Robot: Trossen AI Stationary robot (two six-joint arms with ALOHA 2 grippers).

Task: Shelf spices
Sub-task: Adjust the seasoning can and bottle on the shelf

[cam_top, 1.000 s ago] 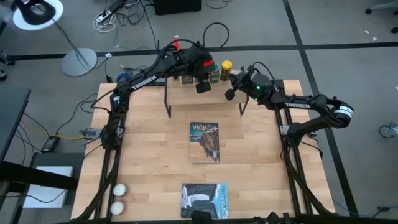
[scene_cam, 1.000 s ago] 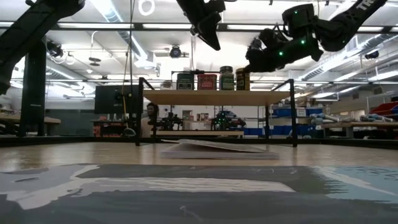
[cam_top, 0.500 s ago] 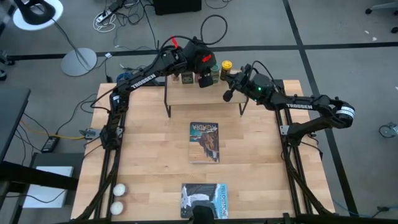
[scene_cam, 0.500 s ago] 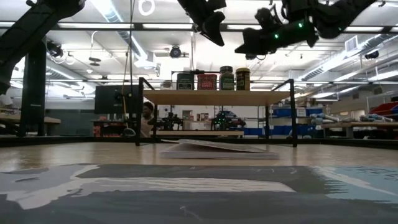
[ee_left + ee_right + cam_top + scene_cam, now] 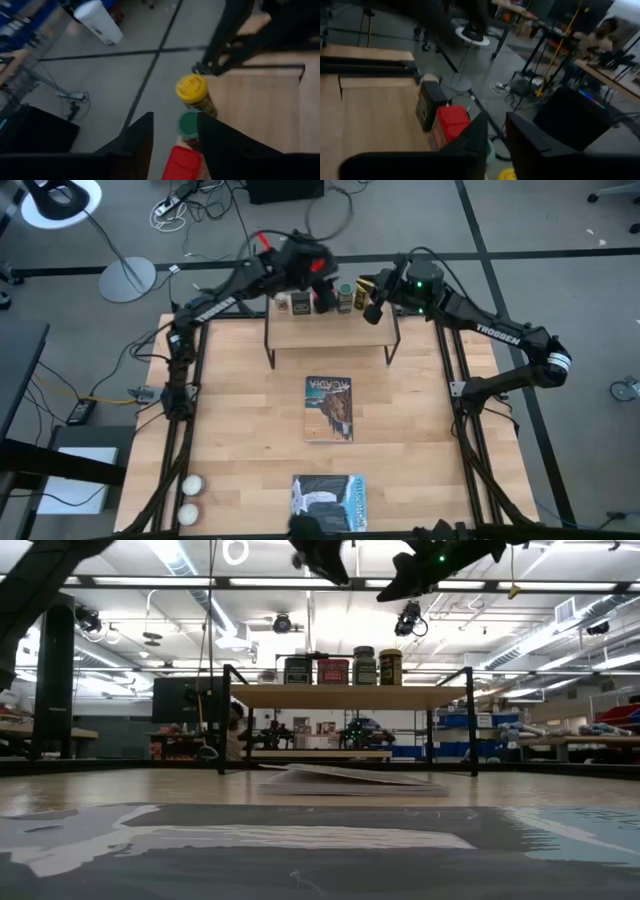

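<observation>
Both arms raised higher, left pincer point(image 5: 322, 557) and right pincer point(image 5: 392, 592) parted, empty, five spices point(image 5: 343, 670) on one shelf point(image 5: 345, 696)

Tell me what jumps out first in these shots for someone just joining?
A row of spices stands along the shelf at the table's far edge: small pale jar, dark square tin, red tin, green jar, yellow-lidded jar. The left gripper and right gripper hang above them, empty.
</observation>
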